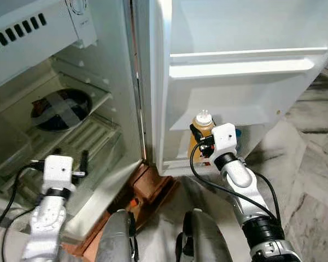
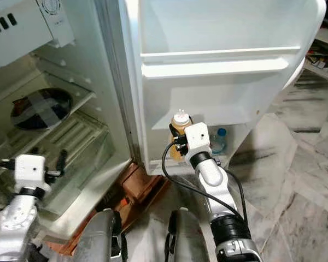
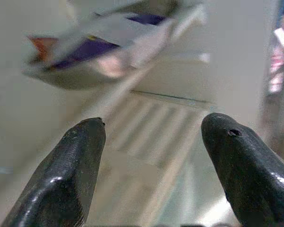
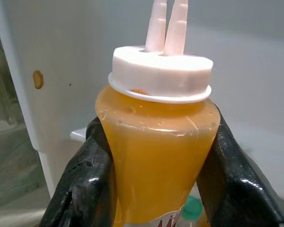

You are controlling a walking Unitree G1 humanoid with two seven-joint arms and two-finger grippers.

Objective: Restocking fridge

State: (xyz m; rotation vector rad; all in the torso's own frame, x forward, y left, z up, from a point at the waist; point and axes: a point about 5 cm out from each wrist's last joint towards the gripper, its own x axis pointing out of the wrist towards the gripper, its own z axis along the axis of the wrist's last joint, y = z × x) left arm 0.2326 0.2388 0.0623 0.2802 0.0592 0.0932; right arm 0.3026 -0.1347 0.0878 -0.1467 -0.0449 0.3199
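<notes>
Item: right gripper [image 4: 156, 161], fingers clamped on either side of the sauce bottle [image 4: 158, 161], an orange squeeze bottle with a white twin-nozzle cap, carried upright at the lowest door shelf [image 1: 177, 164] of the open fridge. Item: water bottle [image 2: 218, 140], blue-capped, already in that shelf just beside the sauce bottle. Handling note, as a judgement: lower the sauce bottle straight down behind the shelf rail, clear of the water bottle, and release only once its base is seated. Item: left gripper [image 3: 151, 142], fingers spread apart and holding nothing, reaching into the fridge interior near the ribbed crisper cover [image 1: 93, 134]. Item: dark plate [image 1: 60, 109] on the glass shelf above, further back.
</notes>
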